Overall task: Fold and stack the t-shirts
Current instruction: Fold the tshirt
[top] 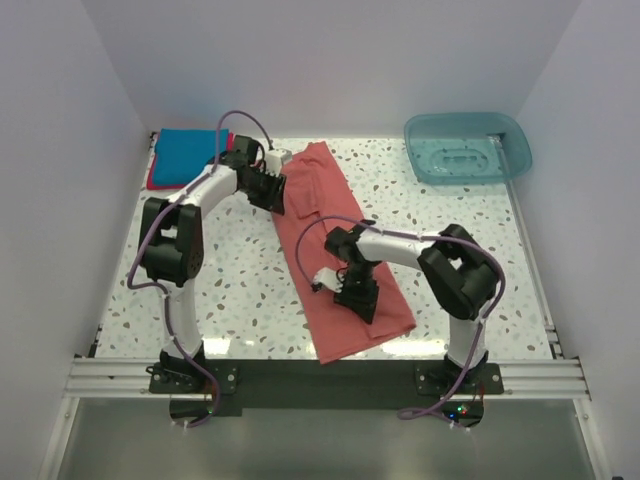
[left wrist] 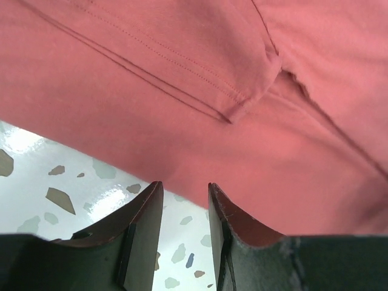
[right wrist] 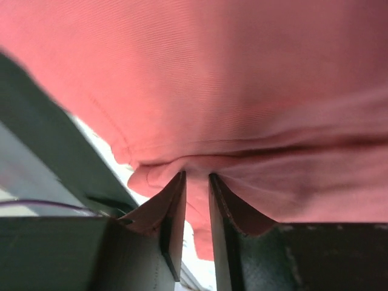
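A salmon-red t-shirt [top: 322, 190] lies as a long strip down the middle of the table, one sleeve folded over at its far end. My left gripper [top: 270, 190] is open and empty at the shirt's far left edge; in the left wrist view its jaws [left wrist: 185, 185] stand just short of the cloth [left wrist: 242, 121], with table showing between them. My right gripper [top: 353, 293] is low on the shirt's near half; in the right wrist view its jaws are slightly parted over a fold of the cloth [right wrist: 242, 79]. A folded bright blue shirt [top: 187, 155] lies on a crimson-pink one [top: 156, 181] at the back left.
A translucent teal tub [top: 515, 137] stands at the back right corner. The speckled table [top: 240, 280] is walled by white panels on three sides. The shirt's near end reaches close to the table's front edge by the metal rail [top: 320, 375].
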